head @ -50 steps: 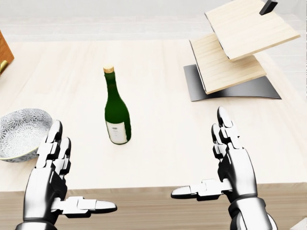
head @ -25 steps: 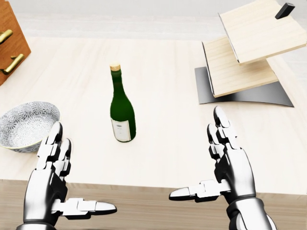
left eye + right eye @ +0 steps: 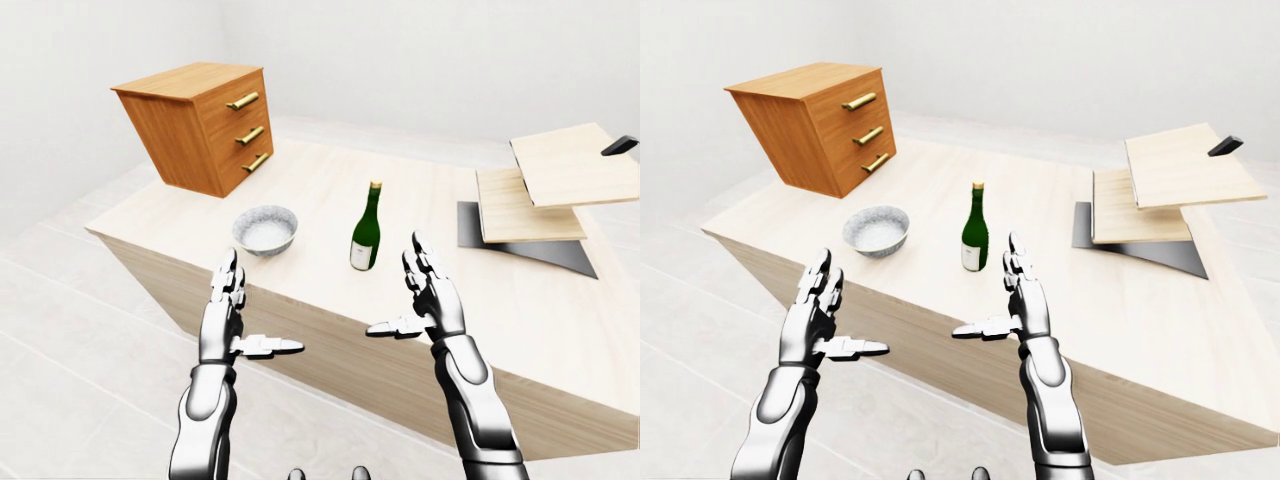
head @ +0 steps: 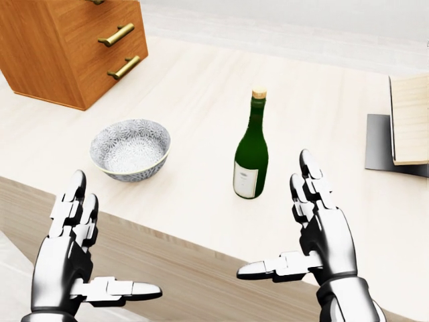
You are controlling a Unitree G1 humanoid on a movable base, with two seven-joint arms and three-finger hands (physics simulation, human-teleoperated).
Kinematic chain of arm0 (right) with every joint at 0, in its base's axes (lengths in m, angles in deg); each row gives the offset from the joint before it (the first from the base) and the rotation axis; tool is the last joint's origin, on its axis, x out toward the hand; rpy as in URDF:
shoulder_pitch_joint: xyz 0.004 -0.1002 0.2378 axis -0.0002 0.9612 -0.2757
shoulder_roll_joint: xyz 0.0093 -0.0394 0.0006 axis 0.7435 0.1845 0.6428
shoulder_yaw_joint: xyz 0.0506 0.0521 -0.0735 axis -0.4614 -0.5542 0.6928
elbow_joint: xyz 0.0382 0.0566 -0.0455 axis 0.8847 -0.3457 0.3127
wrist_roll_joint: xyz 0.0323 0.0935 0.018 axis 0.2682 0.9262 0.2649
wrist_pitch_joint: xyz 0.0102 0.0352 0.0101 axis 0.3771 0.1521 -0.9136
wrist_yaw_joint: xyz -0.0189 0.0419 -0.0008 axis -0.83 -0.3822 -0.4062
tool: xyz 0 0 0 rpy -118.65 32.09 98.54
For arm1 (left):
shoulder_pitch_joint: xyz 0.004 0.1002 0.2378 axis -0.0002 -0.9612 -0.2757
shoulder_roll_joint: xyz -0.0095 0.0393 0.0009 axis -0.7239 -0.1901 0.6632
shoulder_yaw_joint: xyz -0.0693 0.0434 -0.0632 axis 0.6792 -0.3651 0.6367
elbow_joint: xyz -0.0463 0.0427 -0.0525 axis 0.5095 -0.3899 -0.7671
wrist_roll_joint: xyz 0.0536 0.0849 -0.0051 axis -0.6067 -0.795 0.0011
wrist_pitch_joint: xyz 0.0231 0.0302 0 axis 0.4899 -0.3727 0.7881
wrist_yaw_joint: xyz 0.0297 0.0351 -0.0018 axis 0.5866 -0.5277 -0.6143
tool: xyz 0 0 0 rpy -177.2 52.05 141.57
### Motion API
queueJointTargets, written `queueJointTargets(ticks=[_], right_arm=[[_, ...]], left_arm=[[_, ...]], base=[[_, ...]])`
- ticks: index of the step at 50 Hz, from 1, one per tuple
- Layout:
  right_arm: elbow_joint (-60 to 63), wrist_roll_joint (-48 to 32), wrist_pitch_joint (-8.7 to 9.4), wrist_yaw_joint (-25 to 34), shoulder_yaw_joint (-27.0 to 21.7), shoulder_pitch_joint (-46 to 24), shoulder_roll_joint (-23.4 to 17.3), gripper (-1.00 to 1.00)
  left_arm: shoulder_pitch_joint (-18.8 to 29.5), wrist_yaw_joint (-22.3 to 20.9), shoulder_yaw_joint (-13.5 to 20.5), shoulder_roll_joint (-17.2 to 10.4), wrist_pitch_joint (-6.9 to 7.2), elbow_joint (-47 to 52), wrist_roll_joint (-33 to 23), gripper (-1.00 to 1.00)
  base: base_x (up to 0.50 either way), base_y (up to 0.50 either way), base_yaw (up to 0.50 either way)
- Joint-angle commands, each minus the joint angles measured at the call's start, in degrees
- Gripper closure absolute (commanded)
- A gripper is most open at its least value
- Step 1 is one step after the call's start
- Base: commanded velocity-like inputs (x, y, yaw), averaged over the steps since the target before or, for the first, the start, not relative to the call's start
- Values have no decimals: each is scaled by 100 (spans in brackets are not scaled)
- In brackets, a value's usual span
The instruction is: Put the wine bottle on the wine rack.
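Note:
A green wine bottle (image 4: pixel 252 157) with a tan cap and white label stands upright on the pale wooden table (image 4: pixel 194 100). The wine rack (image 3: pixel 545 195), pale wood boards on a dark base, sits at the table's right end; only its edge (image 4: pixel 407 127) shows in the head view. My right hand (image 4: pixel 295 225) is open, palm inward, just right of and below the bottle, not touching it. My left hand (image 4: pixel 97 248) is open at lower left, off the table's near edge.
A patterned grey bowl (image 4: pixel 130 148) sits left of the bottle. A brown chest of drawers (image 4: pixel 70 43) with brass handles stands at the table's upper left. The table's near edge (image 4: pixel 167 231) runs diagonally under my hands. White floor lies around.
The whole picture has shifted: the camera turned left, so bottle, bowl and rack slid right and the drawers came into view. Both hands hold the same open pose.

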Motion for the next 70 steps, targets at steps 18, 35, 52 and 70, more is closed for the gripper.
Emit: queueJointTargets(ticks=[18, 35, 52, 70], right_arm=[[182, -90, 0, 59, 87, 71, -12, -100], [-95, -212, 0, 63, 95, 39, 0, -100], [-134, -39, 0, -27, -1, -46, 24, -100], [-9, -71, 0, 10, 106, 1, 13, -100]], left_arm=[[10, -17, 48, -4, 5, 18, 30, -100], [-43, -29, -5, -1, 0, 89, 9, -100], [-16, -27, 35, -1, 72, 163, 25, -100], [-67, -41, 43, -2, 72, 225, 36, -100]], base=[[4, -7, 0], [5, -9, 0], [0, 0, 24], [17, -29, 0]])
